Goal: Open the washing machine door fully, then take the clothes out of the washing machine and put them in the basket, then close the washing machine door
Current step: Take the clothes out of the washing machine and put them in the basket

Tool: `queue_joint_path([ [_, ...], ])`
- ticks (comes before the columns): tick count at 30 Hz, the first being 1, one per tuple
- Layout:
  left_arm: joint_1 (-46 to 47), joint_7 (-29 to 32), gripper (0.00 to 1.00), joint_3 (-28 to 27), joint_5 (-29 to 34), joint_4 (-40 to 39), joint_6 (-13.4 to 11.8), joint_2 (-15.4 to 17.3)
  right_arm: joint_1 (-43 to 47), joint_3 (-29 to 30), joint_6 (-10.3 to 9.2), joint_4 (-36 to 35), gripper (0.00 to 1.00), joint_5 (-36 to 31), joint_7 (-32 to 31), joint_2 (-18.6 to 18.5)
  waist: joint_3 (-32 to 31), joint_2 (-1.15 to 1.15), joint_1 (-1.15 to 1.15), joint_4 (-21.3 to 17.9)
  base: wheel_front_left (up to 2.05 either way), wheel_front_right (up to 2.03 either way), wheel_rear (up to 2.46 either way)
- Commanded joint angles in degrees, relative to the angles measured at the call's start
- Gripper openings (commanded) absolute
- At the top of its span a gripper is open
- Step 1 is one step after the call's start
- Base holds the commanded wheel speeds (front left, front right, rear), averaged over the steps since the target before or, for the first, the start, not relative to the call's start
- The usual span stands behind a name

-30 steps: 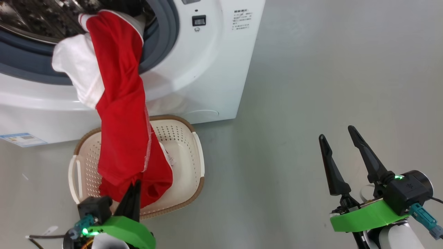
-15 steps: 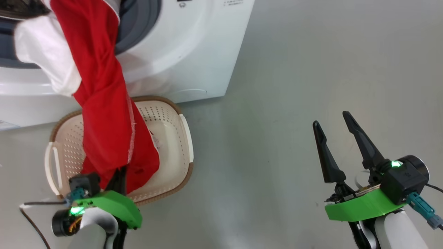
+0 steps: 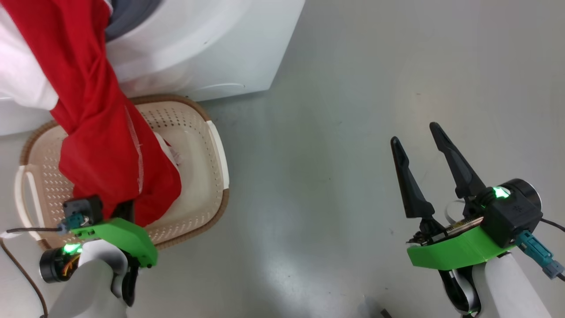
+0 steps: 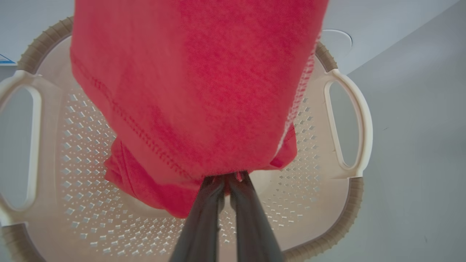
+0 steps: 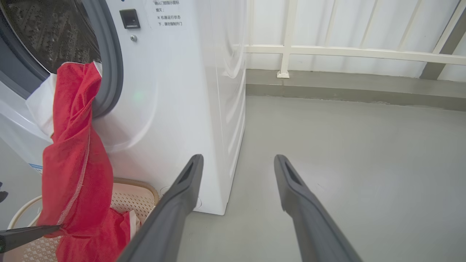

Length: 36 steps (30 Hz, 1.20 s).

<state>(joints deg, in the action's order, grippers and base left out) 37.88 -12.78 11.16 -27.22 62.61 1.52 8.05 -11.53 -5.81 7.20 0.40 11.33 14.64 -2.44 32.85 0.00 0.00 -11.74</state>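
**Inspector:** While the clothes point(image 3: 88, 110) hang from the washing machine point(image 3: 198, 44), what has hold of them?

**Recorder:** The left gripper point(image 4: 227, 178). Its jaws are pinched together on a fold at the cloth's lower end, above the basket point(image 3: 223, 207).

**Inspector:** Lie of the garment?

**Recorder:** The upper end is draped over the grey gasket point(image 5: 113, 72) at the mouth of the drum point(image 5: 47, 32), with a white panel to one side. The red length runs down the machine's front, and a bunched part rests inside the basket.

**Inspector:** Basket position?

**Recorder:** On the grey floor point(image 3: 331, 88), close against the machine's foot, with one of its handles point(image 3: 220, 154) at each side.

**Inspector:** Obstructions?

**Recorder:** The hanging cloth screens most of the basket's inside. In the head view it also hides where the left gripper bites.

**Inspector:** Right gripper point(image 3: 414, 133)?

**Recorder:** Its fingers point(image 3: 408, 181) are spread wide, holding nothing, over bare floor well to the right of the basket.

**Inspector:** Surroundings?

**Recorder:** A white railing point(image 5: 346, 51) on a grey kerb point(image 5: 346, 85) stands beyond the machine's side.
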Motion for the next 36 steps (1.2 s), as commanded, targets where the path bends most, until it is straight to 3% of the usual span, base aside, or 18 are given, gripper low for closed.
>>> queue_joint_path([
  [1, 0.0, -0.7, 0.0, -1.3, -0.4, 0.8, 0.3, 1.6, -0.7, -1.4, 0.29, -1.4, 1.0, 1.0, 0.4, -0.4, 1.5, 0.0, 0.0, -1.0, 0.0, 0.0, 0.0],
  [21, 5.0, -2.2, 0.0, -1.6, -0.7, 7.6, 0.5, 2.6, -2.6, -1.7, 0.29, -1.4, 1.0, 1.2, 0.4, -0.4, 5.6, 0.0, 0.0, -1.8, 0.0, 0.0, 0.0],
  [22, 5.1, -2.2, 0.15, -1.6, -0.6, 7.4, 0.3, 2.7, -2.6, -1.7, 0.29, -1.3, 1.0, 1.2, 0.4, -0.4, 5.6, 0.0, 0.0, -1.8, 0.0, 0.0, 0.0],
  [24, 5.1, -2.2, 1.0, -1.8, -0.5, 6.7, 0.0, 2.9, -2.7, -1.8, 0.29, -1.2, 1.0, 1.3, 0.4, -0.4, 5.6, 0.0, 0.0, -1.7, 0.0, 0.0, 0.0],
  [36, 2.8, -2.2, 1.0, -3.2, 0.4, 2.2, -0.6, 3.3, -2.5, -1.9, 0.29, -0.7, 1.0, 1.8, 0.4, -0.4, 4.5, 0.0, 0.0, -1.4, 0.0, 0.0, 0.0],
])
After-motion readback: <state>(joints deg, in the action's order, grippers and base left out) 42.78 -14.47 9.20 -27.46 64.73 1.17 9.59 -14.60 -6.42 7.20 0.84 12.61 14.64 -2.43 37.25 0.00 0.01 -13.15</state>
